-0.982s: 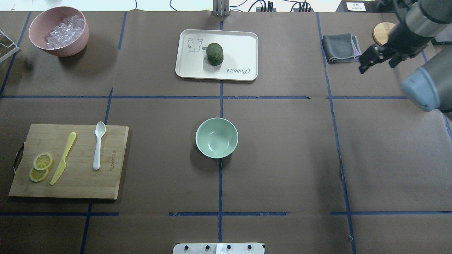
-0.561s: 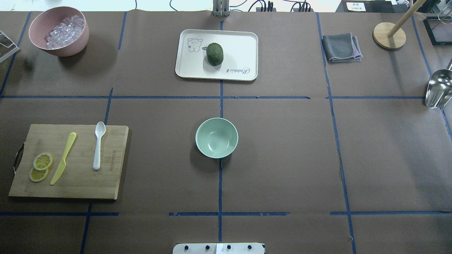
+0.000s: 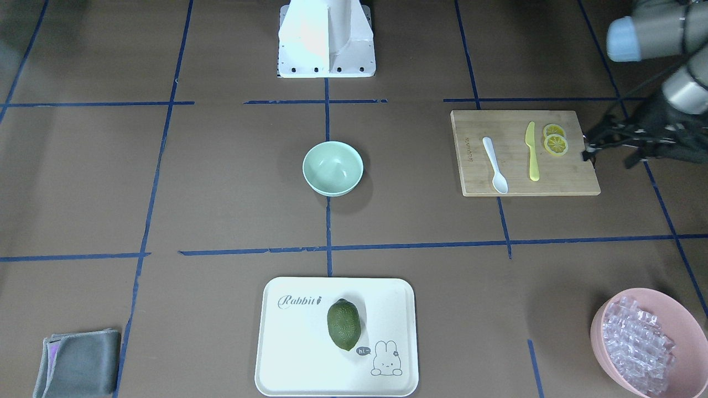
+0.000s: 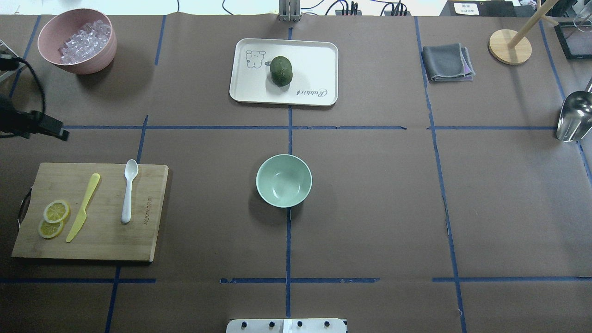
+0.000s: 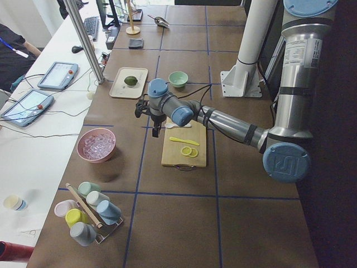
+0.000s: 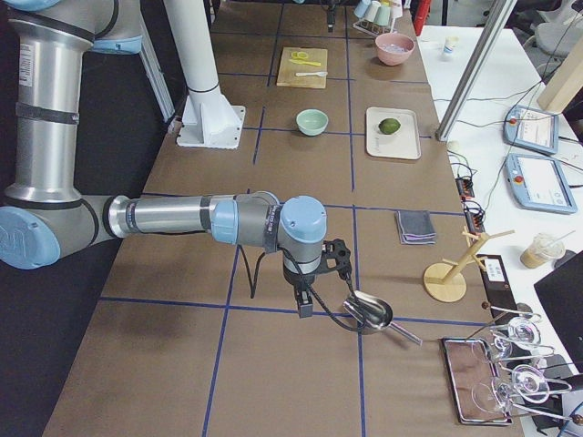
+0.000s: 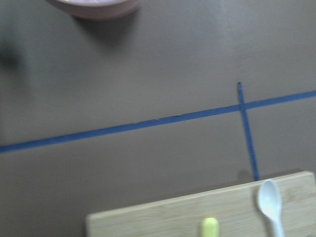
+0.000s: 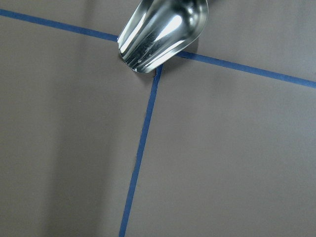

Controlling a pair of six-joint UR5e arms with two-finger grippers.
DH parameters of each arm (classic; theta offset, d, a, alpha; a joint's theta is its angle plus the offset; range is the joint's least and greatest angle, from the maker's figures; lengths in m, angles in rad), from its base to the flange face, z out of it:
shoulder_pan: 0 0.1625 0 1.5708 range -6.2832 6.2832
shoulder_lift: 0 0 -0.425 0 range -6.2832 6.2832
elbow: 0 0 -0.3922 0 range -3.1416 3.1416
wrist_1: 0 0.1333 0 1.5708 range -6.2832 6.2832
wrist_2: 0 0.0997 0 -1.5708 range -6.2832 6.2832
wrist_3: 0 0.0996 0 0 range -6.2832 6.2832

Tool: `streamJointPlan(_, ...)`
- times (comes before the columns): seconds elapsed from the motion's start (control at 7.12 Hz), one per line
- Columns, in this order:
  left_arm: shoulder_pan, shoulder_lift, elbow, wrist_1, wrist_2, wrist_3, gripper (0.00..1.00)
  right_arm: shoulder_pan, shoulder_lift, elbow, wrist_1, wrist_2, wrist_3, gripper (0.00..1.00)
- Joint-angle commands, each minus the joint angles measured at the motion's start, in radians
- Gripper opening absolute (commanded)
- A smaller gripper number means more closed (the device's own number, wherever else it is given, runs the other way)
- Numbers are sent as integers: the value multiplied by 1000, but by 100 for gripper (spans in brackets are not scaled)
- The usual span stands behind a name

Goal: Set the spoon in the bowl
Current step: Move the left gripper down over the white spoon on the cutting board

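The white spoon (image 4: 128,194) lies on the wooden cutting board (image 4: 138,240), scoop away from the robot, beside a yellow-green knife (image 4: 83,208). It also shows in the front view (image 3: 494,164) and at the bottom right of the left wrist view (image 7: 271,205). The mint-green bowl (image 4: 284,181) stands empty mid-table, well right of the board. My left gripper (image 3: 608,156) hovers open and empty off the board's far-left corner; one finger (image 4: 55,131) shows overhead. My right gripper (image 6: 305,300) shows only in the exterior right view; it is open and empty.
Two lemon slices (image 4: 54,217) lie on the board. A pink bowl of clear cubes (image 4: 76,39) stands at the far left. A white tray (image 4: 249,92) holds a green fruit (image 4: 281,70). A grey cloth (image 4: 447,62), a wooden stand (image 4: 508,46) and a metal scoop (image 4: 573,115) are at the right.
The right arm has left the overhead view at the top right, uncovering the metal scoop and wooden stand. The left arm has come in at the left edge. Spoon and bowl have not moved.
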Motion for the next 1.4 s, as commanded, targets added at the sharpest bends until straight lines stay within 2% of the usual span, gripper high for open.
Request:
streamJointPlan(0.0, 262, -43, -24, -2, 218, -277, 100, 1, -3, 1, 0, 1, -2, 100)
streamJointPlan(0.42, 327, -43, 19, -2, 221, -312, 100, 1, -3, 1, 0, 1, -6, 100)
streamJointPlan(0.7, 331, -75, 81, -6, 221, -312, 100, 1, -3, 1, 0, 1, -11, 100)
streamJointPlan(0.98, 331, -80, 84, -4, 220, -309, 100, 3, -6, 1, 0, 1, -14, 100)
streamJointPlan(1.12, 334, -82, 84, -2, 220, -306, 94, 1, -9, 1, 0, -1, -14, 100)
streamJointPlan(1.26, 340, -85, 84, -2, 220, -306, 82, 3, -9, 1, 0, -1, -15, 100)
